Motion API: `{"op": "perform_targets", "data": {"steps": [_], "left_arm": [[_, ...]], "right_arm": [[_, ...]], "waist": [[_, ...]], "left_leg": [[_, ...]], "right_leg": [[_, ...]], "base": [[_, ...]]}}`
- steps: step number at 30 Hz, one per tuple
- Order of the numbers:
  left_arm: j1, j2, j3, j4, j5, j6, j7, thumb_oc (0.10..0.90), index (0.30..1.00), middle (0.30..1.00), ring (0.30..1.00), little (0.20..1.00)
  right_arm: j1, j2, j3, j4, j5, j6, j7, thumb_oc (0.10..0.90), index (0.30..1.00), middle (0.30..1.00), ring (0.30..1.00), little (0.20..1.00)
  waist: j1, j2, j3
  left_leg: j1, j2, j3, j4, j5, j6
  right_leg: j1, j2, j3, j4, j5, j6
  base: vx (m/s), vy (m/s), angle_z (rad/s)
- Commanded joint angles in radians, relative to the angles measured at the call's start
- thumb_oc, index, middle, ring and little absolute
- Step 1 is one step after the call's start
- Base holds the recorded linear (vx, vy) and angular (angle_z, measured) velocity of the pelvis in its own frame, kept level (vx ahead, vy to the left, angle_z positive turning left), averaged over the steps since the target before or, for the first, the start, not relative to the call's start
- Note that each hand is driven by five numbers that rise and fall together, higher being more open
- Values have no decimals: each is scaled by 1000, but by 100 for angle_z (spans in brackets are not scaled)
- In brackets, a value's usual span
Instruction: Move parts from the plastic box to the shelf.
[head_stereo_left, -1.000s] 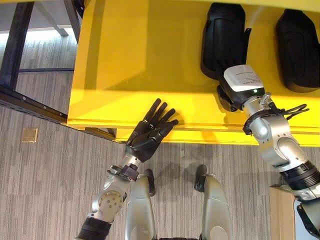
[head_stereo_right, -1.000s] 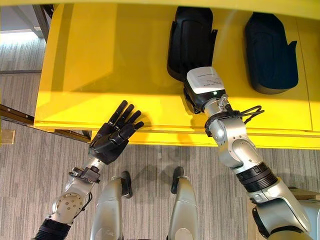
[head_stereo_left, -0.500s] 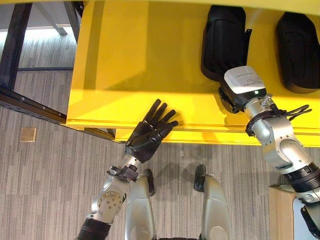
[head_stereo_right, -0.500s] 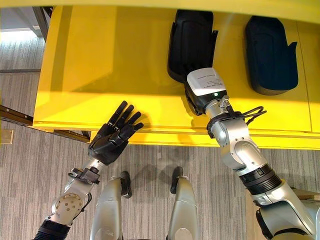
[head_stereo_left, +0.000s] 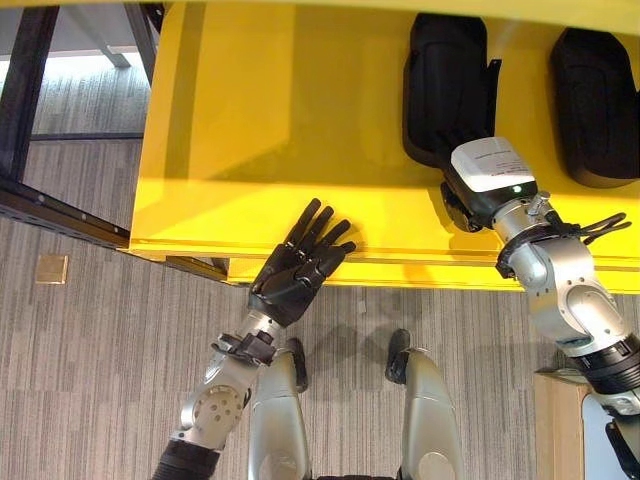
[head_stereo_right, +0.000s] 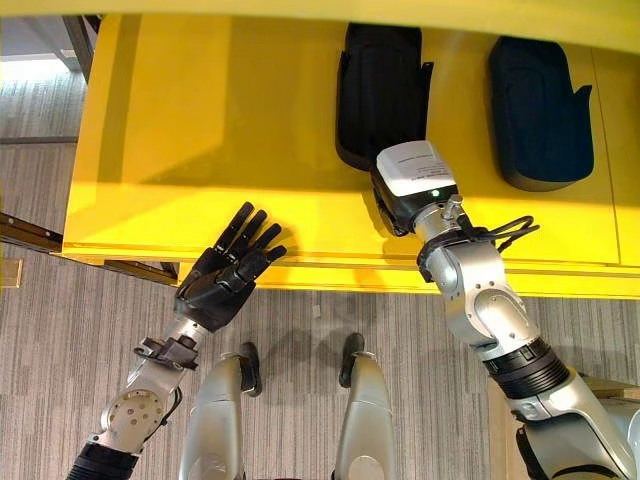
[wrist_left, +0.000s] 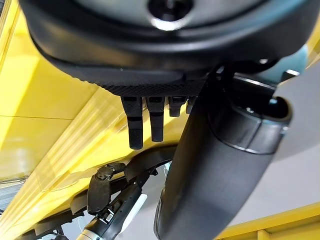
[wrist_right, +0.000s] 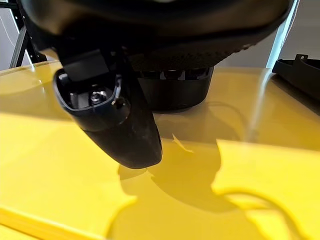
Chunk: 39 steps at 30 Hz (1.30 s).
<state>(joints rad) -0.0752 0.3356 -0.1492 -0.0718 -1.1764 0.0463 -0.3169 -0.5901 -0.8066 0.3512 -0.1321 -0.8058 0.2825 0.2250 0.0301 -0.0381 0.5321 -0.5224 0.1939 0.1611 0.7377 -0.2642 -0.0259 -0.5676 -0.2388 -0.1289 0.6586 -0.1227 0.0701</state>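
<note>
Grey striped carpet (head_stereo_left: 90, 340) runs below a bright yellow shelf (head_stereo_left: 270, 120) that spans the upper part of both eye views, with a dark metal frame (head_stereo_left: 40, 100) beside its left end. Two black moulded parts lie on the shelf, well apart from each other: the nearer part (head_stereo_right: 382, 90) sits toward the middle and the far part (head_stereo_right: 538, 105) toward the right end. The right hand (head_stereo_left: 462, 205) reaches over the shelf's front edge, right at the near end of the nearer part; its fingers are hidden under the white-topped wrist unit, so whether they grip the part cannot be told. The left hand (head_stereo_left: 297, 268) hovers at the shelf's front edge, fingers straight and spread, holding nothing.
</note>
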Motion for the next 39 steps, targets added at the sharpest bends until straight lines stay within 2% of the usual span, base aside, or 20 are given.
{"op": "perform_targets", "data": {"steps": [1, 14, 16, 23, 26, 32, 39], "left_arm": [[31, 26, 69, -103, -30, -16, 3, 900, 1000, 1000, 1000, 1000], [45, 32, 77, -111, -36, -18, 1, 900, 1000, 1000, 1000, 1000], [45, 33, 77, -115, -38, -18, 7, 900, 1000, 1000, 1000, 1000], [49, 32, 69, -116, -37, -23, 4, 900, 1000, 1000, 1000, 1000], [47, 32, 67, -117, -43, -21, 7, 900, 1000, 1000, 1000, 1000], [38, 24, 58, -98, -48, -22, -5, 900, 1000, 1000, 1000, 1000], [38, 16, 54, -95, -47, -16, -9, 900, 1000, 1000, 1000, 1000]], "right_arm": [[34, -75, -39, -67, -35, -17, 42, 900, 1000, 1000, 1000, 1000], [57, -70, -47, -136, -5, -32, 54, 900, 1000, 1000, 1000, 1000], [66, -67, -53, -153, -16, -49, 30, 900, 1000, 1000, 1000, 1000], [64, -62, -51, -168, -8, -44, 33, 900, 1000, 1000, 1000, 1000], [58, -55, -47, -164, -12, -46, -1, 900, 1000, 1000, 1000, 1000], [25, -36, -53, -102, 22, -58, -157, 900, 1000, 1000, 1000, 1000], [-1, -29, -72, -37, -2, -53, -206, 900, 1000, 1000, 1000, 1000]], "waist": [[-1, -5, -12], [-3, -8, -13], [-5, -8, -13], [-4, -7, -13], [-3, -4, -12], [1, 3, -13], [7, 10, -13]], "left_leg": [[73, -23, -17, -61, -4, 38], [74, -22, -14, -58, -8, 40], [72, -22, -13, -55, -10, 41], [71, -24, -14, -52, -12, 43], [68, -26, -15, -49, -14, 43], [69, -32, -20, -45, -13, 43], [69, -36, -25, -42, -12, 41]], "right_leg": [[83, 50, -13, 160, -175, -32], [84, 54, -9, 157, -174, -32], [83, 55, -8, 160, -175, -32], [81, 56, -6, 159, -174, -32], [80, 55, -5, 160, -175, -32], [80, 52, -5, 163, -176, -34], [80, 44, -9, 170, -179, -36]], "base": [[0, 0, 0], [2, 1, -1], [0, 0, 0], [0, 0, 0], [0, 0, 0], [0, 0, 0], [0, 0, 0]]}}
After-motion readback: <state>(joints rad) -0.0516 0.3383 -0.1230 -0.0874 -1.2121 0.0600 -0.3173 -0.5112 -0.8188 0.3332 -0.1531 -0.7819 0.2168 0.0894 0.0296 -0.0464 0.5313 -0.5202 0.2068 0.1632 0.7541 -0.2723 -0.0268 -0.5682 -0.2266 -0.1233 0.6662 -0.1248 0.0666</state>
